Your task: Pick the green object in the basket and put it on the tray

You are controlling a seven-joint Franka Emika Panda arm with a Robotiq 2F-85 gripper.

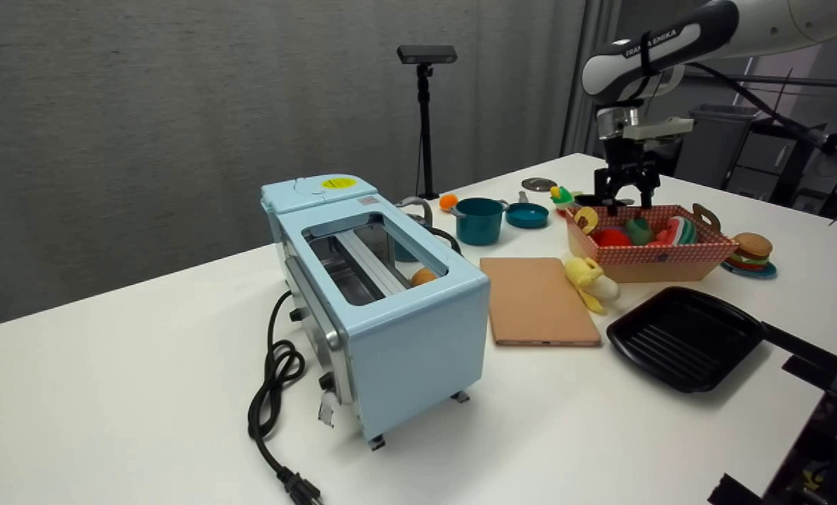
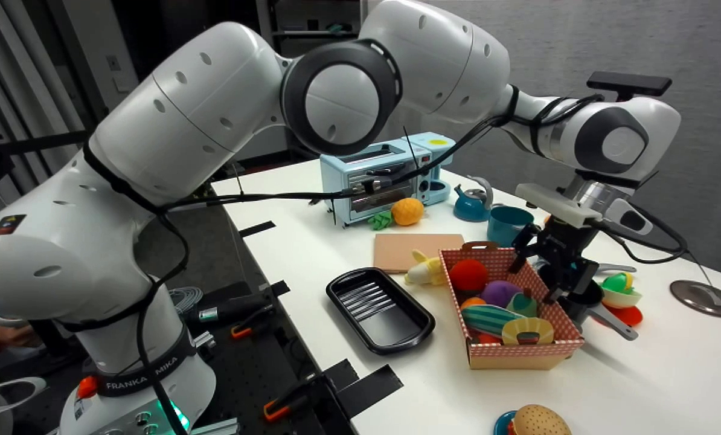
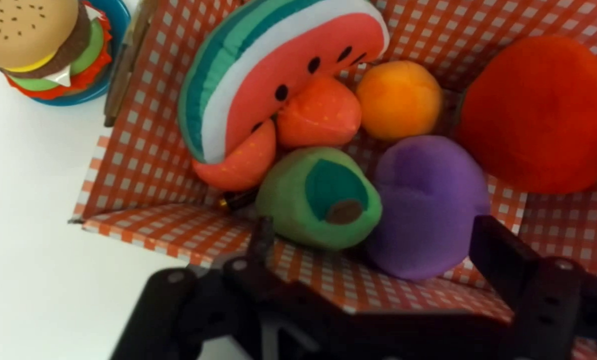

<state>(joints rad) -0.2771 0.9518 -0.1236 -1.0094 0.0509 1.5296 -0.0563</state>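
The green object, a plush with a dark teal patch and brown spot (image 3: 288,200), lies in the basket near one long wall, beside a purple plush (image 3: 428,215). It also shows in both exterior views (image 1: 638,231) (image 2: 522,304). The basket (image 1: 660,266) is lined with red-and-white check, as seen in the wrist view too (image 3: 168,225). My gripper (image 1: 629,206) is open and empty, pointing down at the basket's edge. In the wrist view its fingers (image 3: 371,230) span the green and purple plushes without visible grip. The tray, a black ridged pan (image 2: 394,332), stands beside the basket and holds nothing.
The basket also holds a watermelon slice (image 3: 278,75), an orange ball (image 3: 398,100) and a red plush (image 3: 538,115). A banana (image 1: 590,280), brown board (image 1: 541,301), burger (image 1: 751,249) and light-blue toaster (image 1: 418,358) are nearby. Pots (image 2: 508,223) stand behind.
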